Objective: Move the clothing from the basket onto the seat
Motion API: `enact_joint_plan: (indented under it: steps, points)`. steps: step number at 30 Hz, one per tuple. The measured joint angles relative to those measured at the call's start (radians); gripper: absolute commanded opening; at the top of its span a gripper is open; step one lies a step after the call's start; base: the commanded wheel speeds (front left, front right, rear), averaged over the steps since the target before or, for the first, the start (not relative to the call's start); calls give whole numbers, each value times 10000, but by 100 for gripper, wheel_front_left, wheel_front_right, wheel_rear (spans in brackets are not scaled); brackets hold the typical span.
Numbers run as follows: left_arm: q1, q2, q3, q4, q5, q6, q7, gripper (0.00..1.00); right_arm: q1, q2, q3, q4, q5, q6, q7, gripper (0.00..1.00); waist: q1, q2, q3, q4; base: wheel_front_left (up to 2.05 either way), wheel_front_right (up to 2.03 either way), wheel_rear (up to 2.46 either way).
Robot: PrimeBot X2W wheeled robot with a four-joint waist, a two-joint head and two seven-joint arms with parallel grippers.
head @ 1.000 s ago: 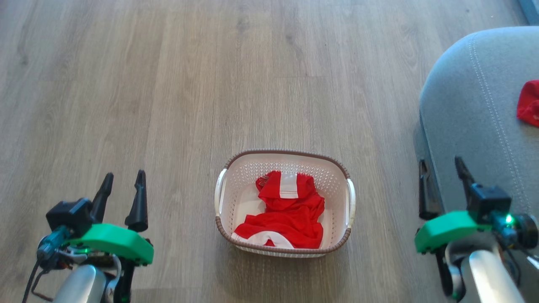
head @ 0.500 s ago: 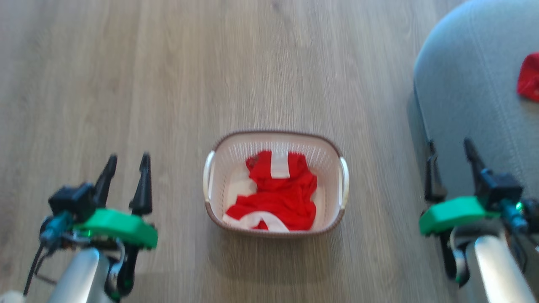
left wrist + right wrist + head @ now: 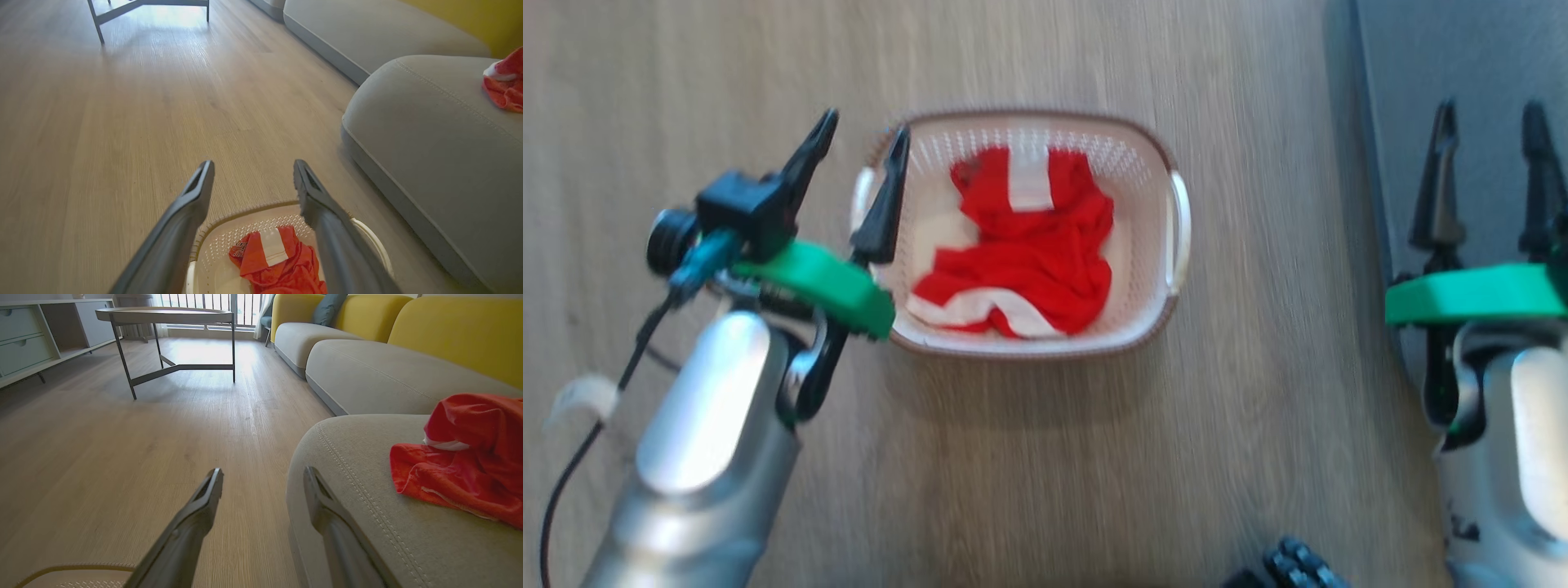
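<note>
Head view has the left gripper spread wide and empty, its inner finger over the left handle of the basket. The right gripper is just as wide and empty, out by the seat. The clothing lies crumpled in the middle of the basket. One more red garment already rests on the seat.

The step looks like the reach-in for the next piece. To do it well, the left gripper should shift further over the pile so both fingers clear the rim. It can then come straight down with the jaws wide and close on a thick red fold, not on the thin white trim. The basket looks light, so a finger catching the handle could drag or tip it. The lift should go well above the rim before any swing to the seat.

Since a second ago the head camera has tipped down, so the whole picture has shifted. Against the basket, though, the left gripper has truly moved, from well apart on the floor side to right over the rim. The pile lies folded as it did
</note>
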Motion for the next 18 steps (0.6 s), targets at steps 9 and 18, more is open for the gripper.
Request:
enact_joint_plan:
  steps: [9, 18]
  points:
    - [-1969, -320, -775, 1430, 681, -159, 579, 100, -658, 2, 192, -842, 418, 0, 0, 100, -1, 0, 1642, -868, 0, 0, 0]
    - [-3510, -982, -1290, 3093, 1087, 79, 1676, 100, -902, 4, 433, -1732, 947, 0, -75, 100, -3, 0, 2595, -1842, 0, 0, 0]
